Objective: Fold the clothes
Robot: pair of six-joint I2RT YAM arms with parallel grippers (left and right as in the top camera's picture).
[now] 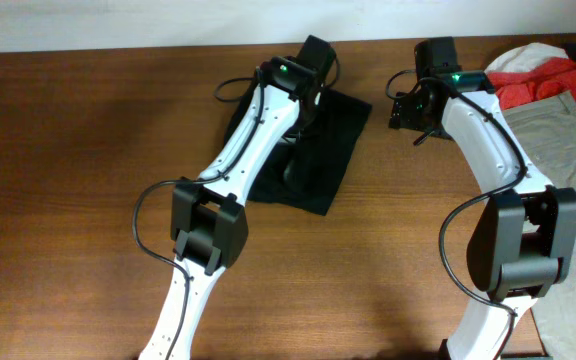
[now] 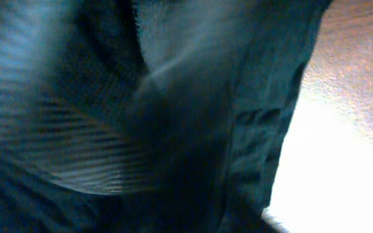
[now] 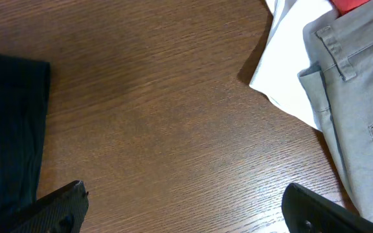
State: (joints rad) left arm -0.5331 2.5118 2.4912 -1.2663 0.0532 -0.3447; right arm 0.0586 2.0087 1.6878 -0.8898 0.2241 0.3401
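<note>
Overhead, our left gripper (image 1: 305,96) sits on the black garment (image 1: 340,132), grip hidden; right gripper (image 3: 185,202) hangs wide, empty. We'd pinch one edge cleanly.

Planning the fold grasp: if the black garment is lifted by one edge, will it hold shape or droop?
Probably droops: the black garment lies flat and creased on the table, like soft cloth. Likely light, since it looks thin, with edges hugging the wood. Pushed, it may bunch or slide rather than fold cleanly; the table looks smooth.
</note>
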